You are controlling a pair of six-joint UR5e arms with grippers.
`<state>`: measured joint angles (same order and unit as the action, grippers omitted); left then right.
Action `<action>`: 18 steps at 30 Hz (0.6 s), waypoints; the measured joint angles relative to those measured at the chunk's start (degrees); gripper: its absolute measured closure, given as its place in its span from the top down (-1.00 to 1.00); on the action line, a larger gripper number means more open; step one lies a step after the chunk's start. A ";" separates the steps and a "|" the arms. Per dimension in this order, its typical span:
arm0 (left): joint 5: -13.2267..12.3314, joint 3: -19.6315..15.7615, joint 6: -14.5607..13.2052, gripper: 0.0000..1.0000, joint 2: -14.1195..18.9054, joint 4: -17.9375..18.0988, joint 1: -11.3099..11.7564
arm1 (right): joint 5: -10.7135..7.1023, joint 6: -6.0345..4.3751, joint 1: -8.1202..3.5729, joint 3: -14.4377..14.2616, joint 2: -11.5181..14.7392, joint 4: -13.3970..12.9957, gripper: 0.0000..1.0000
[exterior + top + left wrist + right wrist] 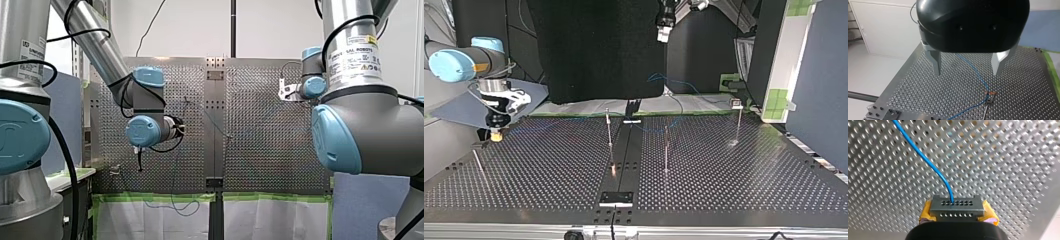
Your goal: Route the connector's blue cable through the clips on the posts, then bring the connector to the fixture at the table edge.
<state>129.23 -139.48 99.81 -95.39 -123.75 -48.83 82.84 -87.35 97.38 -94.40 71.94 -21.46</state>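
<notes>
In the right wrist view my right gripper (958, 218) is shut on the grey connector (957, 206), its yellow pads (926, 214) pressing both ends. The blue cable (927, 162) leaves the connector's face and runs out over the perforated table. At the top view's left, my right gripper (497, 134) hangs low over the table's far corner. My left gripper (968, 72) is open and empty, high above the table. Ahead of it the blue cable (973, 68) passes a clip on a post (990, 94). At the top view's upper edge my left gripper (664, 35) stays raised.
Thin posts stand on the table (549, 175): one (609, 131) left of the centre strip, one (666, 150) right of it, one (738, 126) at the far right, one (478, 165) near my right gripper. A small plate (616, 198) sits at the near edge.
</notes>
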 joint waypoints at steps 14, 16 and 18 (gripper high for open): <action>0.00 0.97 0.51 1.00 -0.02 -0.41 0.69 | -6.35 5.84 -7.02 -1.49 -1.98 0.44 -1.00; -0.01 0.97 0.49 1.00 -0.01 -0.49 0.79 | -6.65 6.39 -7.64 -1.60 -2.64 0.24 -1.00; -0.01 0.99 0.48 1.00 -0.01 -0.73 0.94 | -7.07 6.59 -8.06 -1.66 -2.92 -0.08 -1.00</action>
<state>129.22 -138.50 100.29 -95.40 -124.48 -47.88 75.77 -80.75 89.32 -96.06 69.02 -21.53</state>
